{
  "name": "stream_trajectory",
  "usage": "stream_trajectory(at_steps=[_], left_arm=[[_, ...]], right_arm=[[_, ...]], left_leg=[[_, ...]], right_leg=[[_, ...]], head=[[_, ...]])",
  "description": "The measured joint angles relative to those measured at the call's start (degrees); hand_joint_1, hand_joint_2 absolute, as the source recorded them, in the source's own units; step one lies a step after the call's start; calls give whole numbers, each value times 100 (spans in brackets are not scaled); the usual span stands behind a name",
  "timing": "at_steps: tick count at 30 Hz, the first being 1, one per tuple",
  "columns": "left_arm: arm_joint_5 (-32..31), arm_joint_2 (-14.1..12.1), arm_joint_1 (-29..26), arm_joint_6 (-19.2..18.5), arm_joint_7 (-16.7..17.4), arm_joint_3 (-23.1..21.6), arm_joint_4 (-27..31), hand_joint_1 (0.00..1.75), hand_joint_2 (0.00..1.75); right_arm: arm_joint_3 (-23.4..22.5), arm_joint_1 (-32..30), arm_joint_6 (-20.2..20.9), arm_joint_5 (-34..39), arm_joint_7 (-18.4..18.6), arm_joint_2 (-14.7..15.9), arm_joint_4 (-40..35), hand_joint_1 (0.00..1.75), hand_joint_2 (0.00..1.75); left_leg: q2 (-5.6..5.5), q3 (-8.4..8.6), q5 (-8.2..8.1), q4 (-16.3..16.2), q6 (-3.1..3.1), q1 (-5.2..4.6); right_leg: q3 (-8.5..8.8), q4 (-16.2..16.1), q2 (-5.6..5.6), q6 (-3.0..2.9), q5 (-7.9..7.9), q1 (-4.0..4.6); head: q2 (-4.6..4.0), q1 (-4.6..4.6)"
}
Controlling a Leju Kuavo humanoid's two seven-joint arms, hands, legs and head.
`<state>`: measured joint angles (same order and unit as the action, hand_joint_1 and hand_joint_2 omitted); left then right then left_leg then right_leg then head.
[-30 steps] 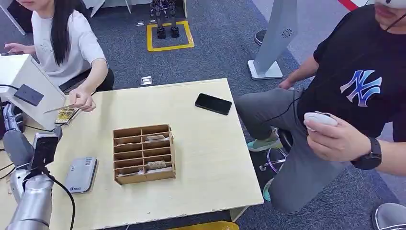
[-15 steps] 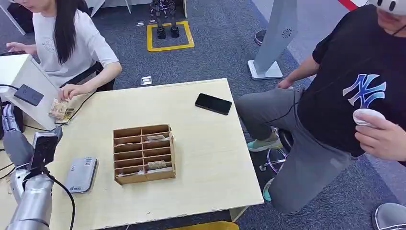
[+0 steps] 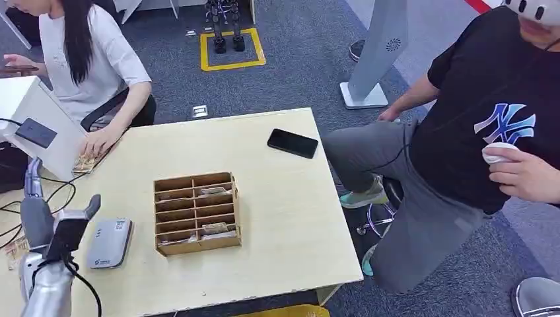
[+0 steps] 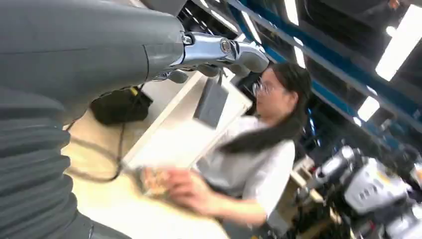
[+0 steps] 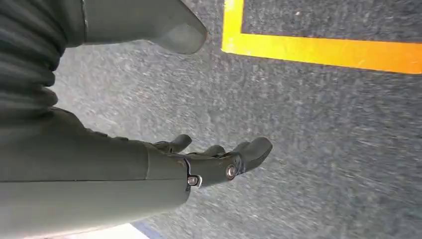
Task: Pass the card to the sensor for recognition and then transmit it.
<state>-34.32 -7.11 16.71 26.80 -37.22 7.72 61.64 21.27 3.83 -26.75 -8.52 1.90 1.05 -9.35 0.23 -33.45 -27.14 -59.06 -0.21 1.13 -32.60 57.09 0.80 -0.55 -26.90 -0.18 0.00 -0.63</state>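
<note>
Hovering left hand (image 3: pixel 49 221) empty beside sensor (image 3: pixel 111 242).

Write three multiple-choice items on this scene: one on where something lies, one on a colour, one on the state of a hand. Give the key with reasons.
1. Where is the black phone?
A. inside the wooden organizer
B. on the table near its far right corner
C. on the floor

2. What colour is the square outline on the carpet?
A. yellow
B. red
C. white

3. What does the right hand hold?
A. a card
B. the grey card reader
C. nothing

Key: B, it lies flat on the table beyond the wooden organizer; A, the tape is plainly yellow; C, the fingers hang apart over bare carpet.
</note>
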Motion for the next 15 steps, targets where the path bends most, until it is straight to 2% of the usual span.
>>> stream_trajectory(at_steps=[3,9,11,14,15], left_arm=[[-324,13,-969,125,-20,-173,886,0,175],[-1446,-46,-2777,971,0,-1044,2401,0,175],[-2060,-65,-3170,1211,132,-1295,2625,0,175],[-3595,-159,-3691,1279,509,-1615,2956,0,175],[-3828,-192,-3814,1281,591,-1741,3029,0,175]], right_arm=[[-31,-41,-7,26,52,2,0,0,175],[-155,-73,-111,199,-61,2,2,0,175],[-184,-89,-140,201,-44,2,2,0,175],[-242,-91,-212,225,-77,7,2,0,175],[-269,-93,-212,225,-85,7,2,0,175]], left_leg=[[6,1,-13,0,7,-1],[5,1,-34,-1,14,-5],[-3,-2,-36,-1,17,-5],[-3,0,-36,-1,17,-6],[-3,0,-36,-1,18,-6]], right_leg=[[-1,-2,3,6,-12,-1],[1,-5,1,18,-30,-3],[3,-5,-10,25,-35,-3],[4,-5,-10,25,-35,-3],[4,-5,-10,25,-35,-3]], head=[[0,2],[0,4],[0,2],[0,4],[0,4]])
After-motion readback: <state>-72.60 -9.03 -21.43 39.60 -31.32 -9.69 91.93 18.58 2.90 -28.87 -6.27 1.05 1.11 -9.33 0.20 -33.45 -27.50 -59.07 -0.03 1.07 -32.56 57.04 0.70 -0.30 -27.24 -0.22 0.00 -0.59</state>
